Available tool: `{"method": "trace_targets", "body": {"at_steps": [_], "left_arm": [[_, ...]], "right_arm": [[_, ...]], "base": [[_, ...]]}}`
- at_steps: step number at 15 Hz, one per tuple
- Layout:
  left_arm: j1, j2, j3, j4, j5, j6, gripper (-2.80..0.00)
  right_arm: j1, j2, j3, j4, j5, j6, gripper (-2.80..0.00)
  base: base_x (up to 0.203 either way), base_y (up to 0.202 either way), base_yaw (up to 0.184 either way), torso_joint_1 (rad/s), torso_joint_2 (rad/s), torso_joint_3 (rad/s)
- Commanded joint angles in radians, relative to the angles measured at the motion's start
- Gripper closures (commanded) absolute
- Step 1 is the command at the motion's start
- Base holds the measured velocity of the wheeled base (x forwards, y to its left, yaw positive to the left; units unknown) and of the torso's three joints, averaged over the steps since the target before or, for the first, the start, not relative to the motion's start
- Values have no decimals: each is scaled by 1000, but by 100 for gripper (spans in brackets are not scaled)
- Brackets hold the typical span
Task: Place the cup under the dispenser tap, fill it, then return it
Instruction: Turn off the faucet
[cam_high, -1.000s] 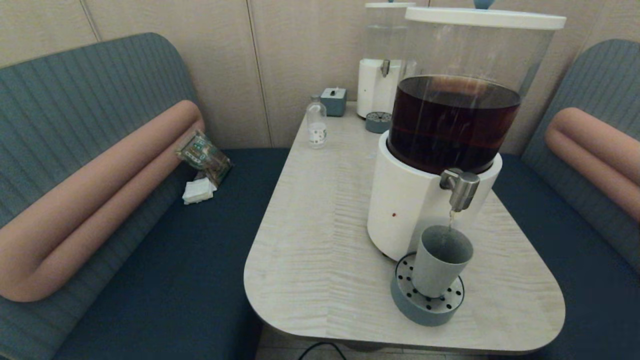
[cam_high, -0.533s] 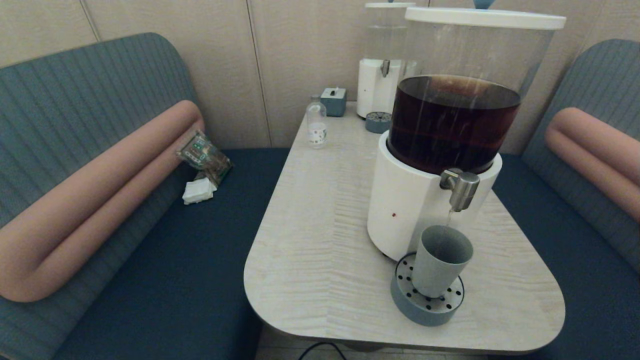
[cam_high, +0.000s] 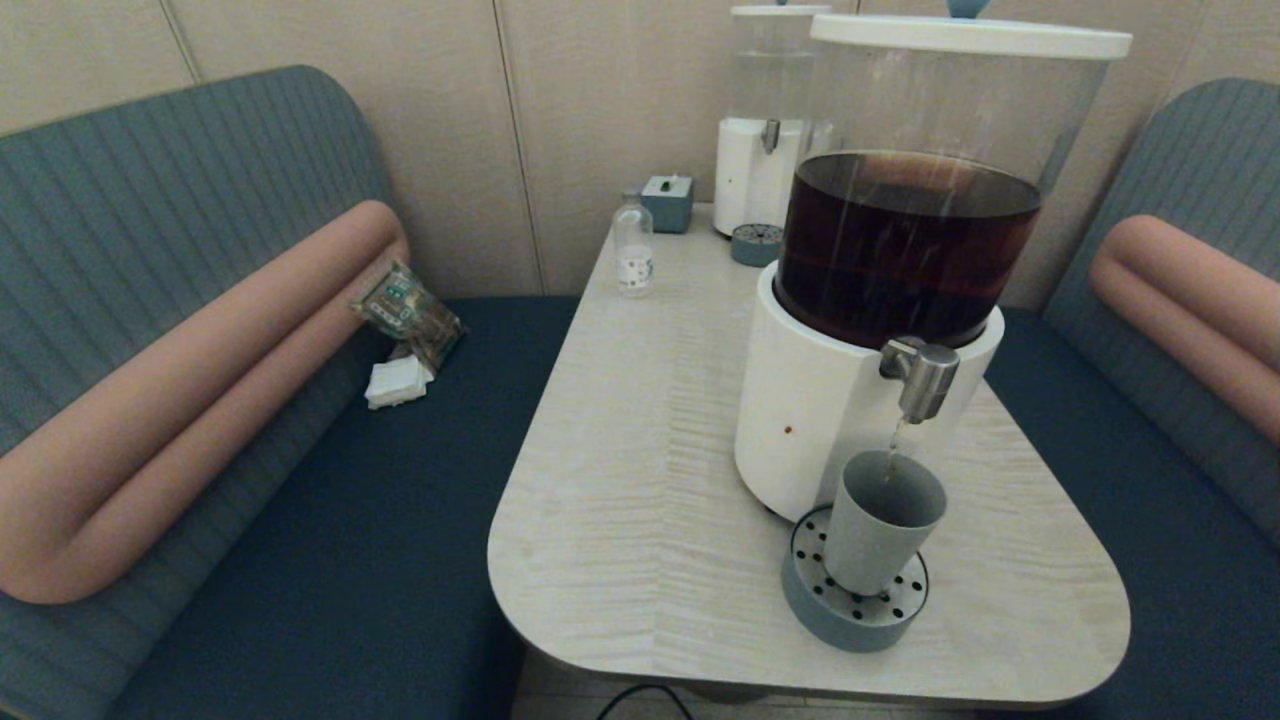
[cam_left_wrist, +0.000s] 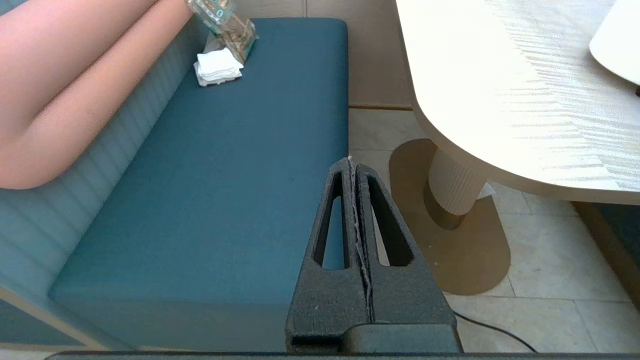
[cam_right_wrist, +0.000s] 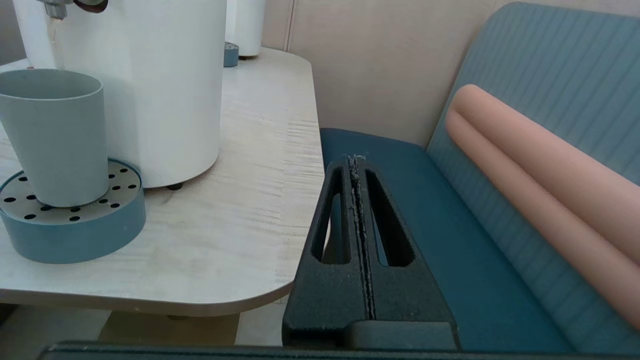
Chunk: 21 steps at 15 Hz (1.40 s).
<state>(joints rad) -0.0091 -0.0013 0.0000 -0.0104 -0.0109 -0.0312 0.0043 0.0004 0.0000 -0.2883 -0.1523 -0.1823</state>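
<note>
The grey-green cup (cam_high: 880, 522) stands upright on the round blue drip tray (cam_high: 853, 600), directly below the steel dispenser tap (cam_high: 920, 377). A thin stream of drink falls from the tap into the cup. The right wrist view shows the cup (cam_right_wrist: 54, 136) on the tray (cam_right_wrist: 70, 225) too. Neither arm appears in the head view. My left gripper (cam_left_wrist: 353, 162) is shut and empty, low beside the table over the blue bench. My right gripper (cam_right_wrist: 356, 160) is shut and empty, off the table's right edge, apart from the cup.
The big white-based dispenser (cam_high: 860, 410) of dark drink fills the right half of the table (cam_high: 640, 480). At the back stand a clear-liquid dispenser (cam_high: 765, 170), a small glass bottle (cam_high: 632, 245) and a grey box (cam_high: 667, 203). Benches flank the table; a packet (cam_high: 408, 312) lies on the left one.
The stream from the tap into the cup keeps running. Cup and left gripper have not moved; the right gripper is lower.
</note>
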Motion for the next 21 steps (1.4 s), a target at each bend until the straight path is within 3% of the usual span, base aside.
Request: {"method": "trace_targets", "body": {"at_steps": [1, 10, 18, 21], "left_arm": [[0, 0, 2, 0, 0, 1, 0], [0, 0, 2, 0, 0, -1, 0], [0, 0, 2, 0, 0, -1, 0], [0, 0, 2, 0, 0, 0, 0]], "right_arm": [[0, -3, 2, 6, 0, -2, 0], [0, -3, 2, 129, 0, 5, 0], [0, -2, 0, 143, 20, 29, 0], [0, -2, 0, 185, 117, 36, 0]], "base": [[0, 0, 0, 0, 0, 0], [0, 0, 0, 0, 0, 0], [0, 0, 0, 0, 0, 0], [0, 0, 0, 0, 0, 0]]}}
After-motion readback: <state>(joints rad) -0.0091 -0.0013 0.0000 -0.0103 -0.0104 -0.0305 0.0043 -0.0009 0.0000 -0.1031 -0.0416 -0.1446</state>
